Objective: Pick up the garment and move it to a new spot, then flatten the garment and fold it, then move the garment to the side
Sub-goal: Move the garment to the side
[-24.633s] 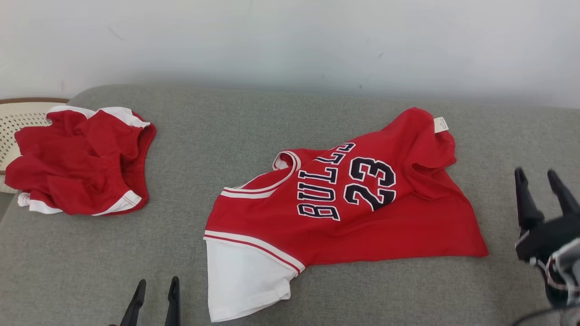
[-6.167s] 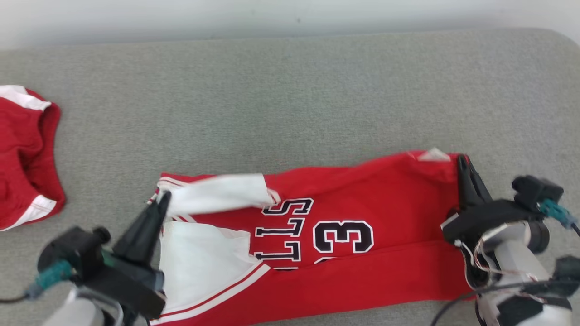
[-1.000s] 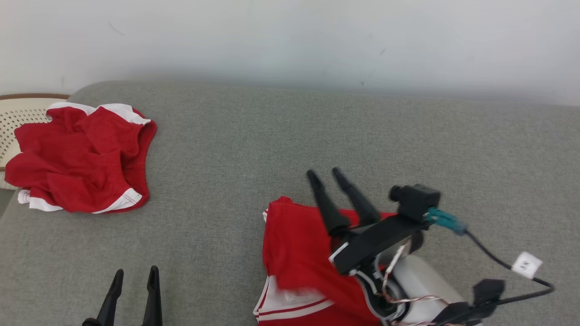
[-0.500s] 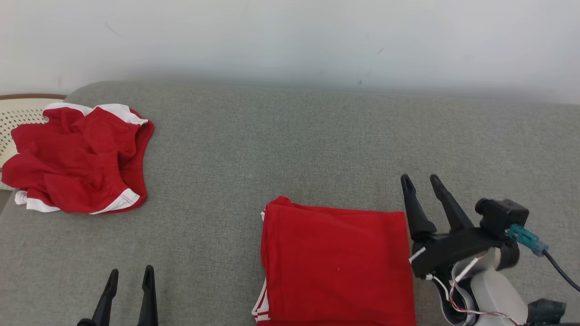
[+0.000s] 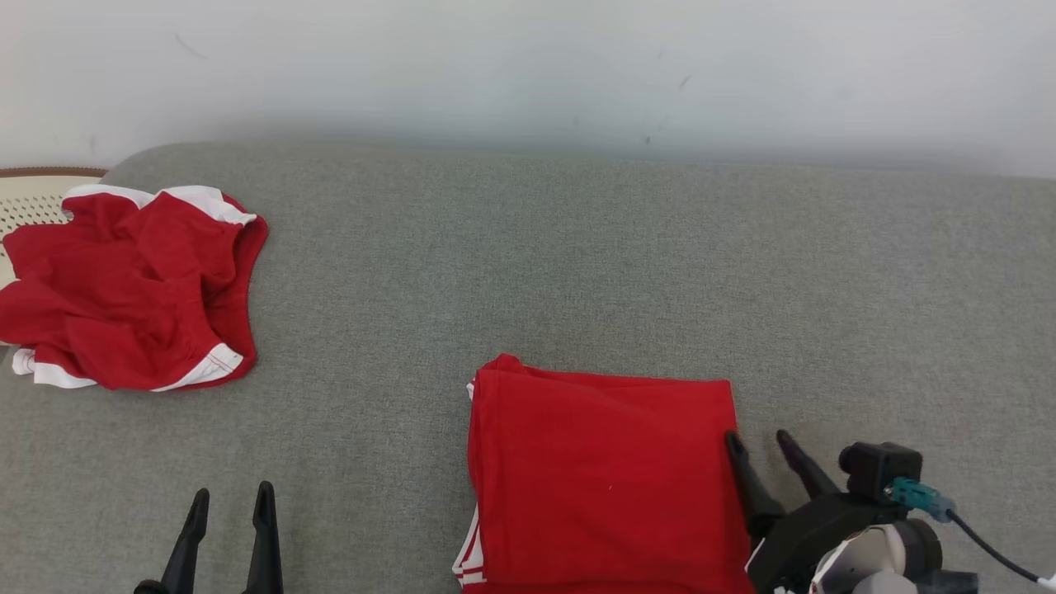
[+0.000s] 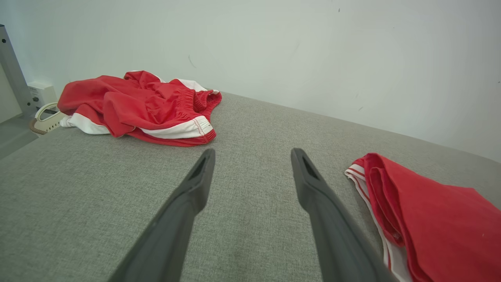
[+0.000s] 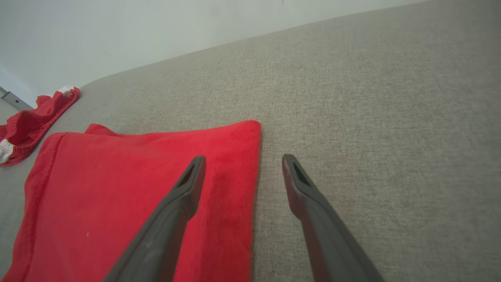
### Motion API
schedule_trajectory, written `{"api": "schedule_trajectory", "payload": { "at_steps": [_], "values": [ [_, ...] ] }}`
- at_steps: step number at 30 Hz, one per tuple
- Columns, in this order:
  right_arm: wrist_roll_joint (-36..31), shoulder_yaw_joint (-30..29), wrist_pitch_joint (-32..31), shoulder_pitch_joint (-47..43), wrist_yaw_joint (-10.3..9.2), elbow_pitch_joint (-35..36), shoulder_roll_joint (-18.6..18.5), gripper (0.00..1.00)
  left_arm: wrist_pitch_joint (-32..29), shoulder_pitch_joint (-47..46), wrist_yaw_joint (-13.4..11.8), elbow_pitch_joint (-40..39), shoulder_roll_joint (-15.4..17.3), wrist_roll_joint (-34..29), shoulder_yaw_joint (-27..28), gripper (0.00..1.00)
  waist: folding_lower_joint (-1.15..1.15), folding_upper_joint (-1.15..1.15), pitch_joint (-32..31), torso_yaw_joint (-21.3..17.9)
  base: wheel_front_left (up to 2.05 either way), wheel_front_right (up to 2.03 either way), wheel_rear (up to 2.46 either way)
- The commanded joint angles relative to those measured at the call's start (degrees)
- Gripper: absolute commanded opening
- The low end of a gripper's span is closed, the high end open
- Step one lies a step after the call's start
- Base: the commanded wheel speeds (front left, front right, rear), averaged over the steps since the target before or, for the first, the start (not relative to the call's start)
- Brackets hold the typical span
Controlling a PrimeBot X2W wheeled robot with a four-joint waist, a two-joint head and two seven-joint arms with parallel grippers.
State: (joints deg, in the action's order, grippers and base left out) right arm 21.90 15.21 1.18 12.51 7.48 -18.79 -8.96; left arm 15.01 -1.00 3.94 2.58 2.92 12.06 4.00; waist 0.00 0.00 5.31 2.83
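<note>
Tgt: folded red cloth garment, flat, just left of my right gripper; fingers spread, empty, straddling its edge. My left gripper spread too. Prob soft, light, layers slide: pinch thru whole stack at edge.

A wide stretch of bare grey cushion lies between the crumpled red shorts at the far left and the folded red jersey at the near middle, and the two are well apart. A perforated cream basket sits just past the shorts at the cushion's left end. A pale wall closes off the far side. Bare cushion also runs right of the jersey. The left gripper, fingers spread, hangs over bare fabric left of the jersey. The right gripper, also spread, straddles the jersey's right edge, with one finger over red cloth and the other over cushion.
</note>
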Motion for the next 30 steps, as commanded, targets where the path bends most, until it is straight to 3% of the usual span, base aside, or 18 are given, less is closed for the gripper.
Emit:
{"api": "schedule_trajectory", "payload": {
  "at_steps": [1, 12, 13, 15, 16, 21, 30],
  "values": [
    [0.3, 0.6, 0.0, -0.3, 0.03, -0.7, 0.4, 1.00, 0.2, 0.5, 0.0, 0.0, 0.0, 0.3, 0.2, 1.00, 0.00, 0.00, 0.1, 0.0, 0.00, 0.00, 0.00],
    [2.5, 4.4, -0.3, 0.9, 0.03, -10.7, 1.8, 1.00, 0.2, -0.3, 0.0, 0.5, 0.0, 0.5, -0.1, 1.00, 0.00, 0.00, 0.3, 0.6, 0.00, 0.00, 0.00],
    [3.0, 4.8, -0.5, 1.2, 0.03, -11.5, 2.1, 0.94, 0.2, -0.2, 0.0, 0.6, 0.0, 0.5, -0.1, 1.00, 0.00, 0.00, 0.3, 0.6, 0.00, 0.00, 0.00],
    [3.7, 5.7, -0.9, 1.8, 0.03, -12.7, 2.2, 0.18, 0.2, -0.1, -0.1, 0.6, 0.0, 0.6, -0.1, 1.00, 0.00, 0.00, 0.2, 0.6, 0.00, 0.00, 0.00],
    [4.0, 6.1, -0.8, 2.2, 0.03, -13.4, 2.2, 0.00, 0.2, -0.1, -0.1, 0.7, 0.0, 0.6, -0.1, 1.00, 0.00, 0.00, 0.2, 0.6, 0.00, 0.00, 0.00],
    [5.1, 7.7, -0.1, 4.4, 0.03, -14.9, 2.1, 0.00, 0.2, 0.0, -0.1, 0.7, 0.0, 0.8, -0.3, 1.00, 0.00, 0.00, 0.2, 0.6, 0.00, 0.00, 0.00],
    [4.7, 8.4, 1.8, 13.4, 0.03, -14.3, -1.5, 0.00, 0.2, -0.5, -0.4, -0.5, 0.0, 1.5, -0.2, 1.00, 0.00, 0.00, 1.9, -0.2, 0.00, 0.00, 0.00]
  ]
}}
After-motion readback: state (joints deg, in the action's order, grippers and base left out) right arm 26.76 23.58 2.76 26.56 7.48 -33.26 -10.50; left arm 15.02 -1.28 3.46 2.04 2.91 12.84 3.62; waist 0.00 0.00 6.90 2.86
